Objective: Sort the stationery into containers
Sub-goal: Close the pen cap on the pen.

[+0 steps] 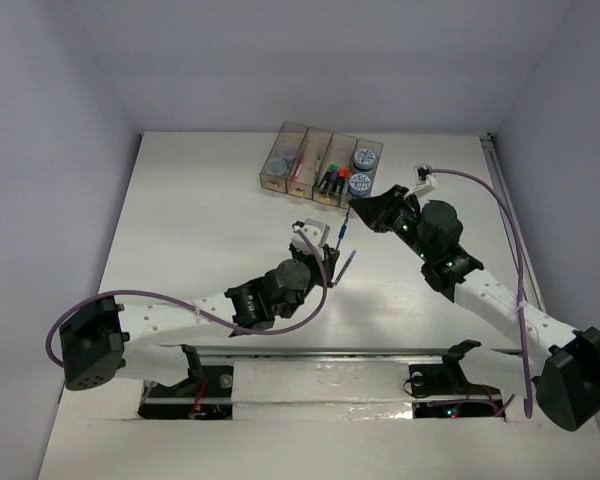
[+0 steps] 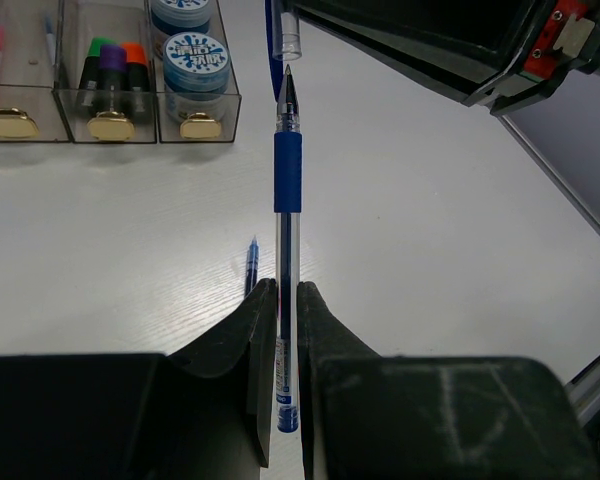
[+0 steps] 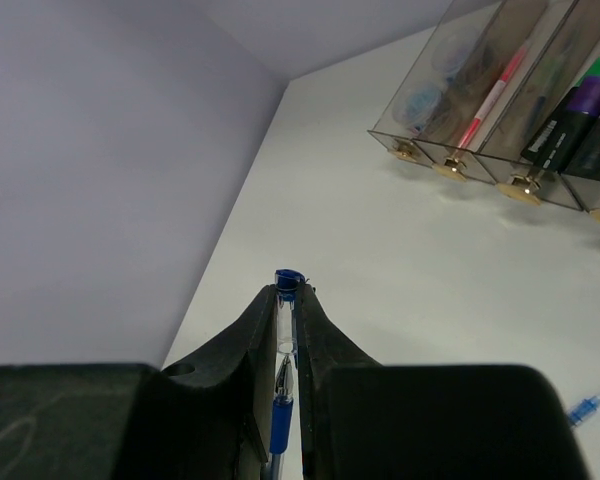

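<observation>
Stationery item in hand: blue pen [image 2: 287,170], uncapped, clear barrel, dark blue grip sleeve.

Holder: left gripper [image 2: 280,300], jaws closed on the rear part of the barrel, so most of the pen sticks out ahead of the fingers and clear of the table [image 2: 430,250].

Counterpart: right gripper [image 3: 288,300], jaws pinched on the clear cap [image 2: 290,35], its blue end showing past the fingertips.

Key relation: the pen's long axis runs from my left jaws straight toward the far side. The cap sits directly ahead on nearly the same line, mouth facing the tip. The tip is just short of the cap; I judge it not yet seated. The next move looks like a short push along that axis, with little tolerance sideways.

Loose item: slim blue pen [image 2: 252,262] lying on the table just left of the held pen.

Destination: containers [image 2: 140,105], far and left of the pen tip, their long sides roughly parallel to the pen. Contents: rolls [image 2: 196,55], highlighters [image 2: 112,65], pink pen [image 3: 490,100] in the second bin from the left. The left arm carries the pen and stands farther from that bin than the right.
</observation>
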Available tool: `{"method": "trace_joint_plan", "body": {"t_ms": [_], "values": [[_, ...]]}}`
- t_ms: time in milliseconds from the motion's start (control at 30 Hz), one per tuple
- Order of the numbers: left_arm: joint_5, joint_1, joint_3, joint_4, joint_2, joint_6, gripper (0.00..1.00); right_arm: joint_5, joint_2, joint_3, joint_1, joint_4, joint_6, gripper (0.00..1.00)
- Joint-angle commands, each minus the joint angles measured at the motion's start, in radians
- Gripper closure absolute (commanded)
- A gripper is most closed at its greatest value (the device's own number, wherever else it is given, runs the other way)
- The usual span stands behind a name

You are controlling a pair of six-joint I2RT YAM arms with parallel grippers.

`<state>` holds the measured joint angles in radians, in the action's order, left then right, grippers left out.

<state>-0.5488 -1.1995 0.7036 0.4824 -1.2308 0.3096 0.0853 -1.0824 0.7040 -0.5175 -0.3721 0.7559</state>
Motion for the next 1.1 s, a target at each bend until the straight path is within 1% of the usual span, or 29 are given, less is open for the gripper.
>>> {"method": "trace_joint_plan", "body": {"t_ms": [0,700,1067], "values": [[0.004,0.005,0.028,0.053,0.031,-0.015,1.0,-0.01,-0.001,0.0,-0.009,-0.034,-0.017,0.92],[-0.037,0.005,0.03,0.055,0.039,-0.01,1.0,-0.038,0.012,-0.017,-0.036,-0.03,-0.02,0.92],[-0.062,0.005,0.033,0.078,0.033,-0.014,1.0,-0.061,0.01,-0.034,-0.065,-0.059,0.008,0.92]]}}
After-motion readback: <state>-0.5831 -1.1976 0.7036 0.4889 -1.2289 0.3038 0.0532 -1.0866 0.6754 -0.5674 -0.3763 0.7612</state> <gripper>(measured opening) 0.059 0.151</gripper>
